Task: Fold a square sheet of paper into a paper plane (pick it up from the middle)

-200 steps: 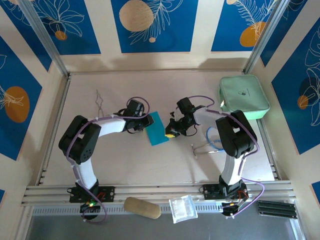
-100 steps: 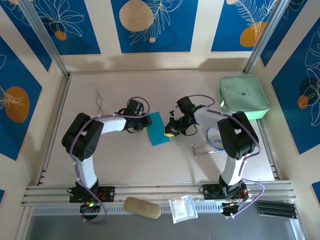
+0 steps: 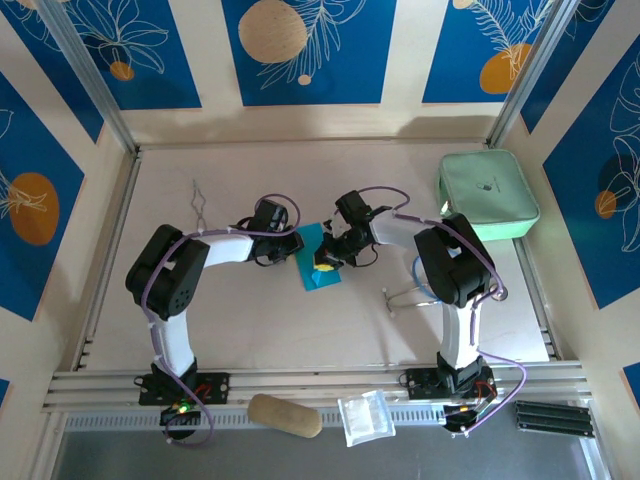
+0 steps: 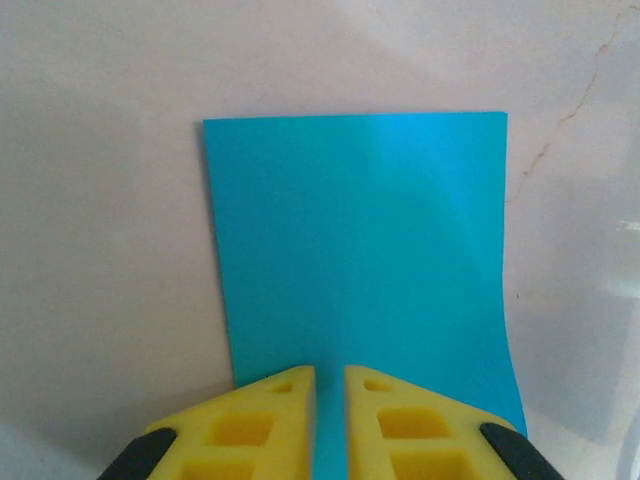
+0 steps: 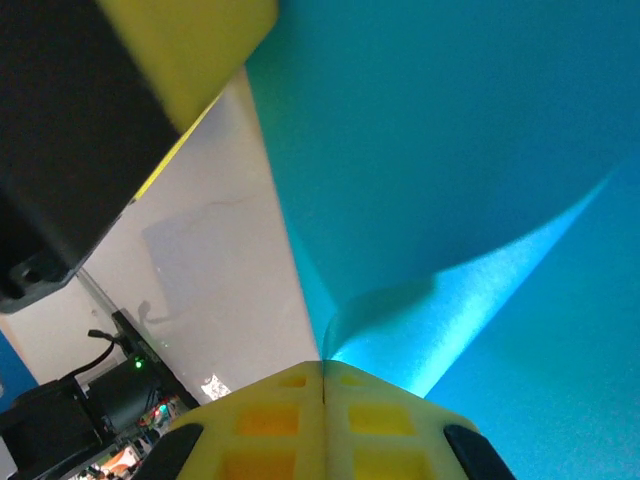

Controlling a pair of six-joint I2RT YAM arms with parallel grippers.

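Note:
The square sheet of paper (image 3: 312,268) is teal-blue and lies mid-table between both arms. In the left wrist view the paper (image 4: 360,250) is flat, and my left gripper (image 4: 330,375) rests over its near edge with a narrow gap between the yellow fingers (image 4: 270,420). My left gripper (image 3: 296,244) sits at the sheet's left edge. My right gripper (image 3: 325,262) is over the sheet. In the right wrist view it (image 5: 322,372) is shut on a lifted, curling flap of the paper (image 5: 450,150). The left gripper's finger (image 5: 190,50) shows close by at upper left.
A mint-green pouch (image 3: 487,193) lies at the back right. A blue loop with wire (image 3: 425,280) sits beside the right arm, and a thin wire piece (image 3: 200,203) at the back left. A tan oblong (image 3: 285,415) and a clear plastic bag (image 3: 365,417) rest on the front rail.
My right gripper has swung left from beside the sheet's right edge to over the sheet, carrying the pinched edge with it. The left gripper has stayed at the left edge.

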